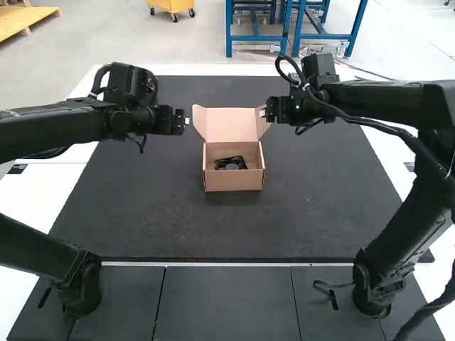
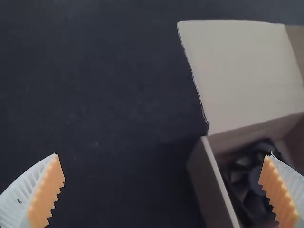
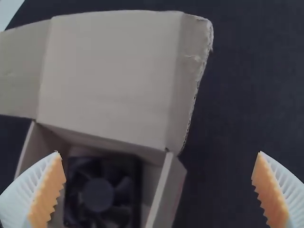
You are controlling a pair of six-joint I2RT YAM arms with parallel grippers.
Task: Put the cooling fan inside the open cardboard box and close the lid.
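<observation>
Brown cardboard for the box (image 1: 234,167), open at the top, on a black mat (image 1: 142,206). Inside the box, flat on its bottom: the fan (image 3: 97,194), black, hub and blades facing up. At the far edge of the box, standing upright: the lid (image 1: 226,123), with its side tabs (image 1: 200,117) spread outward. Just left of the lid and apart from it: the left gripper (image 1: 182,119), fingers (image 2: 45,190) spread wide, holding nothing. Just right of the lid, contact with the tab hard to tell: the right gripper (image 1: 264,111), likewise spread wide and empty.

Judged from this: first half done, fan already in the box; closing step in hand, lid not yet brought down.

Next, probably: get behind or above the upright lid and push it forward and down over the box opening, side tabs folded inward so as to slip inside the walls rather than catch on them. Calls for a light touch, given a light box apt to slide on the mat; perhaps steady the box with one gripper while pressing with the other.
</observation>
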